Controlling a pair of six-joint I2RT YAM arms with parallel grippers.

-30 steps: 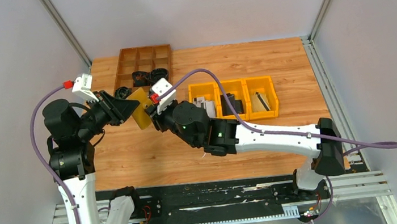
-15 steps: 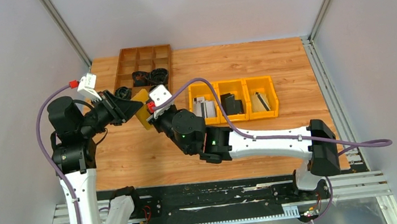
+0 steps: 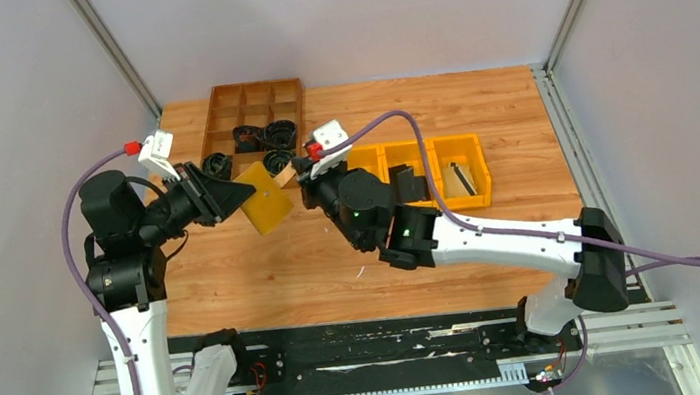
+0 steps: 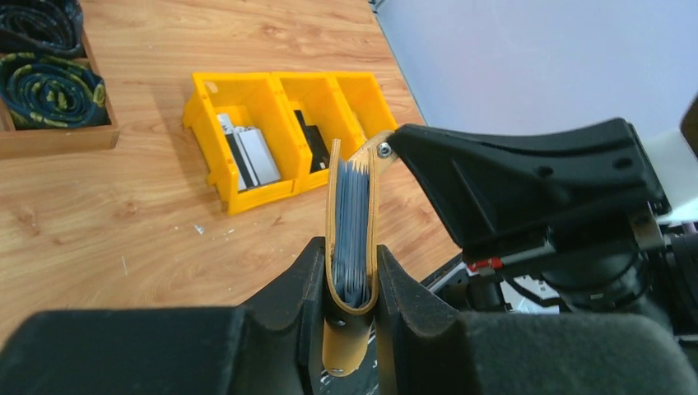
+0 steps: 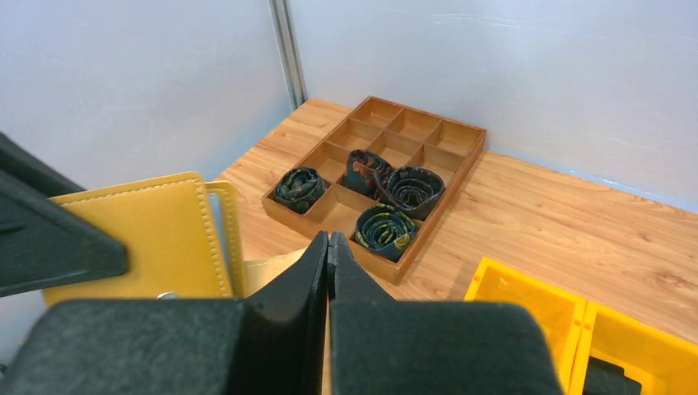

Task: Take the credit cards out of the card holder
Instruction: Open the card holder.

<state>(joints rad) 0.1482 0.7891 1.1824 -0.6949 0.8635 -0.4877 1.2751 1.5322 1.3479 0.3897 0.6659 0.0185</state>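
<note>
My left gripper [image 3: 225, 195] is shut on the mustard-yellow card holder [image 3: 267, 208] and holds it in the air, spine between the jaws [image 4: 350, 247]. The holder [image 4: 333, 206] stands slightly open, pale blue sleeves packed inside. Its strap with the snap stud [image 4: 382, 150] is held in my right gripper's fingers [image 4: 494, 173]. My right gripper [image 3: 304, 168] is just right of the holder, jaws pressed together [image 5: 328, 239], with the holder's strap between them. The holder's stitched cover [image 5: 140, 239] fills the left of the right wrist view. No loose card shows.
A brown compartment tray [image 3: 214, 108] with rolled dark bands stands at the back left, also in the right wrist view [image 5: 428, 123]. Three joined yellow bins [image 3: 455, 141] with small parts sit right of the grippers, also in the left wrist view [image 4: 206, 123].
My right gripper has pulled away to the right and back from the holder. The left gripper still holds the holder by its spine.
</note>
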